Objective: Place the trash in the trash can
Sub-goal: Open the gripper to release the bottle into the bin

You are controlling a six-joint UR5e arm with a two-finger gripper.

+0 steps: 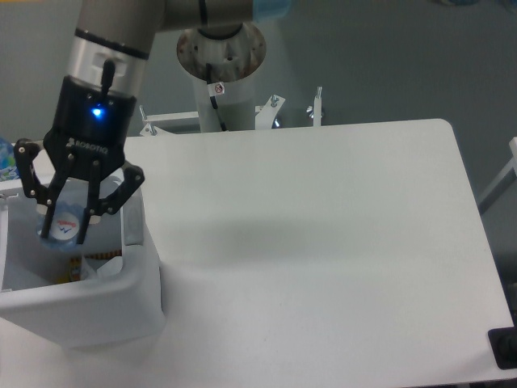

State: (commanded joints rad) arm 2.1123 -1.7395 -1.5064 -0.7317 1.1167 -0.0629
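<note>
My gripper [66,227] hangs over the open top of the trash can [97,299], a white rectangular bin at the table's front left corner. Its fingers are shut on the clear plastic water bottle [65,233], one of the trash items, whose crumpled body shows between the fingertips [83,229] just above the bin's inside. Part of the bottle is hidden by the gripper. Inside the bin, near its right wall, lies a white folded piece of paper [105,264] beside something yellow and red; I cannot tell whether it is the carton.
A blue-patterned bottle [6,159] peeks in at the far left edge behind the bin. The robot's base column [222,73] stands at the back of the white table [323,242]. A dark object [505,347] sits at the lower right corner.
</note>
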